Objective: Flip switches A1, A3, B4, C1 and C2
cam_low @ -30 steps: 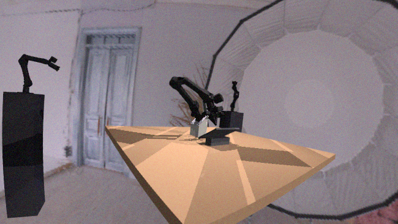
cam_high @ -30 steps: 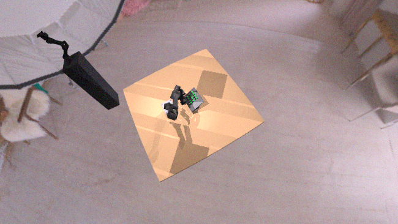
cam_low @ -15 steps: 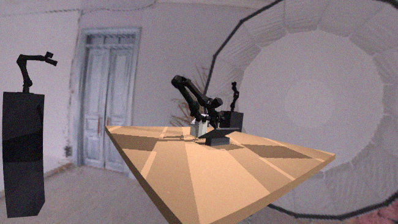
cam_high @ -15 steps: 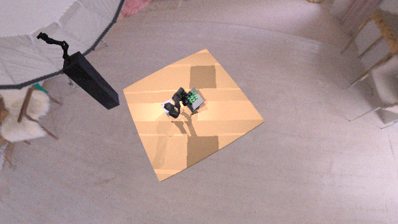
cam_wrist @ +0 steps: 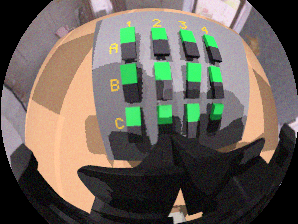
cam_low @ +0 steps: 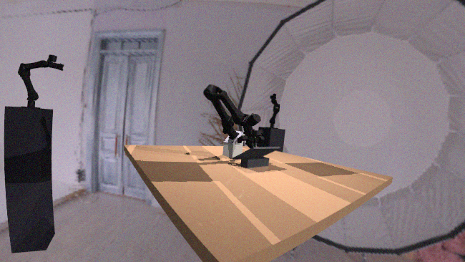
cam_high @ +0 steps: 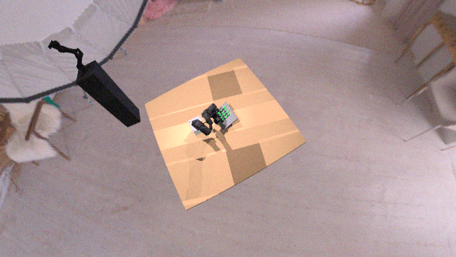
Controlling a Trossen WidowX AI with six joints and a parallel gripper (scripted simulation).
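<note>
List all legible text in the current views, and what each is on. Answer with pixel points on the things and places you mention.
"1", "2", "3", "4": yellow column numbers along the top edge of the grey switch panel [cam_high: 231, 120] [cam_low: 258, 152] [cam_wrist: 108, 65], wrist view.
"A", "B", "C": yellow row letters down the panel's left side, same view.
In the top and exterior views the panel's print is too small or out of sight; I can read no other text.
</note>
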